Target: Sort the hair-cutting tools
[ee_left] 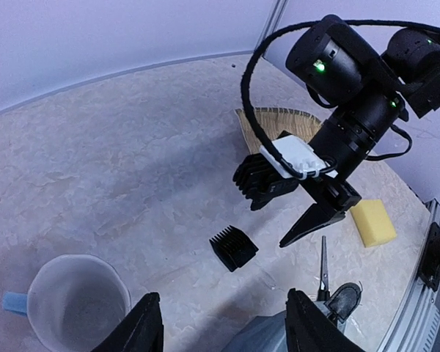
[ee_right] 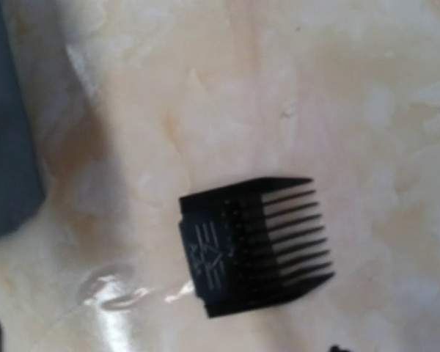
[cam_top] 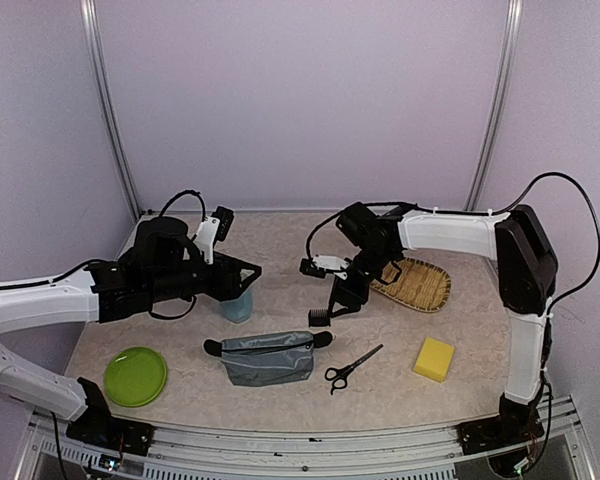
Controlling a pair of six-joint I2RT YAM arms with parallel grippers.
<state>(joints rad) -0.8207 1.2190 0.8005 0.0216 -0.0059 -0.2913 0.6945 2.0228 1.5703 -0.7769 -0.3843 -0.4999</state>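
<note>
Hair-cutting tools show whole from the top view. A black block [cam_top: 319,317] with comb teeth lies on the desk [cam_top: 280,235] near the middle. One pair of scissors [cam_top: 352,367] with black loop handles lies nearer the front edge, apart from the block. My right claw [cam_top: 342,304] hangs just above the block with its fingers spread. My left claw [cam_top: 246,278] hovers over a light-blue cup [cam_top: 237,306]. A grey pouch [cam_top: 270,357] lies in front of the cup, just left of the scissors. A green plate [cam_top: 135,376] sits front left and a yellow sponge [cam_top: 434,359] front right. A woven tray [cam_top: 415,284] lies behind my right claw.

From my left wrist, my left claw [ee_left: 227,330] is open; its two fingers [ee_left: 143,331] stand wide with nothing between them. The cup [ee_left: 77,301] stands upright at lower left. The block [ee_left: 233,248] lies flat on the desk [ee_left: 132,147]. My right claw [ee_left: 265,218] hangs over the block, open and gripping nothing, its tips clear of it. The scissors [ee_left: 323,260] lie beside the pouch [ee_left: 268,336], the sponge [ee_left: 374,222] lies beyond them, and the tray [ee_left: 279,121] is further back.

From my right wrist, the block [ee_right: 253,246] fills the middle, alone on the desk [ee_right: 315,88], with its teeth pointing right. The pouch [ee_right: 7,132] shows at the left edge. My own fingers barely enter this view.
</note>
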